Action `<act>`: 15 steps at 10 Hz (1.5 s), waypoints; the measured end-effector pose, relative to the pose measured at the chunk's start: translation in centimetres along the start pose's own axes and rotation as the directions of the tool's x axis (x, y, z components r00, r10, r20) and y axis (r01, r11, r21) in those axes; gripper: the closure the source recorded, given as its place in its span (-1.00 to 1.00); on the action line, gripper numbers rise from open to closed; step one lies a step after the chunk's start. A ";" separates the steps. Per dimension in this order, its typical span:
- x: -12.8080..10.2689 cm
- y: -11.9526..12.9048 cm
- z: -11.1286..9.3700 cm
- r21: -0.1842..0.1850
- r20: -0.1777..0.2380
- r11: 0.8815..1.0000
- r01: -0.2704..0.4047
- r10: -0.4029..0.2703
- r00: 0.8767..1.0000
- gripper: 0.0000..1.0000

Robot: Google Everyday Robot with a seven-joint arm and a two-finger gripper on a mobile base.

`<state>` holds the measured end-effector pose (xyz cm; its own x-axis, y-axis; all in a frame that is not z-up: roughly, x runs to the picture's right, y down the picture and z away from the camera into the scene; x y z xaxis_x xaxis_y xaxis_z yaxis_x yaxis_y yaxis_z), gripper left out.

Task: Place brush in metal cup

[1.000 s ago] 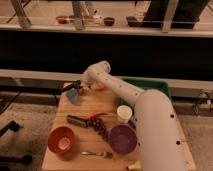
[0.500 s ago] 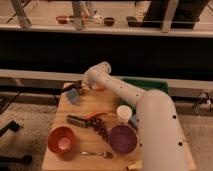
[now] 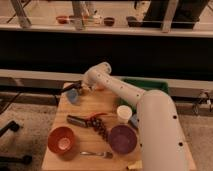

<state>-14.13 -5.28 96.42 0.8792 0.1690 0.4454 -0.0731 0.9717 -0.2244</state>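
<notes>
My gripper (image 3: 76, 88) hangs over the far left corner of the wooden table (image 3: 90, 107), at the end of the white arm that reaches in from the lower right. It is shut on the brush (image 3: 69, 86), a slim dark stick that pokes out to the left of the fingers. The metal cup (image 3: 73, 96), small and dull blue-grey, stands directly below the gripper and brush. I cannot tell whether the brush tip touches the cup.
A thicker dark tool with red parts (image 3: 85, 120) lies mid-table. A red bowl (image 3: 62, 140), a silver fork (image 3: 97, 154) and a purple bowl (image 3: 123, 138) sit near the front. A white cup (image 3: 124, 112) stands beside the arm, and a green tray (image 3: 142, 84) is behind it.
</notes>
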 end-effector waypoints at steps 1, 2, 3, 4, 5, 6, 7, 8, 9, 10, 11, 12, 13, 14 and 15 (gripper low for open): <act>0.1 0.1 0.0 -0.002 -0.001 1.000 -0.002 0.002 1.000 1.00; 0.2 0.1 0.0 -0.003 -0.001 1.000 -0.003 0.003 1.000 1.00; 0.1 0.2 0.1 -0.006 0.000 1.000 -0.003 0.003 1.000 0.99; 0.0 0.2 0.2 -0.010 0.002 1.000 -0.001 0.001 1.000 0.92; 0.0 0.3 0.3 -0.018 0.005 1.000 0.001 -0.001 1.000 0.74; -0.1 0.3 0.4 -0.028 0.008 1.000 0.005 -0.005 1.000 0.53; -0.1 0.4 0.5 -0.035 0.011 0.999 0.009 -0.008 1.000 0.29; -0.1 0.4 0.5 -0.040 0.012 0.999 0.010 -0.009 1.000 0.13; -0.2 0.5 0.6 -0.043 0.014 0.999 0.010 -0.010 1.000 -0.06; -0.2 0.5 0.7 -0.047 0.015 0.999 0.011 -0.010 1.000 -0.30; -0.3 0.5 0.7 -0.049 0.015 0.999 0.011 -0.010 1.000 -0.49; -0.3 0.5 0.7 -0.050 0.016 0.999 0.011 -0.010 1.000 -0.58; -0.3 0.5 0.7 -0.051 0.016 0.999 0.010 -0.010 1.000 -0.60; -0.3 0.5 0.7 -0.051 0.016 0.999 0.010 -0.009 1.000 -0.60; -0.3 0.4 0.6 -0.048 0.017 0.999 0.009 -0.008 1.000 -0.60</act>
<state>-14.71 -4.89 96.69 0.8718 0.1641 0.4615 -0.0426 0.9640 -0.2623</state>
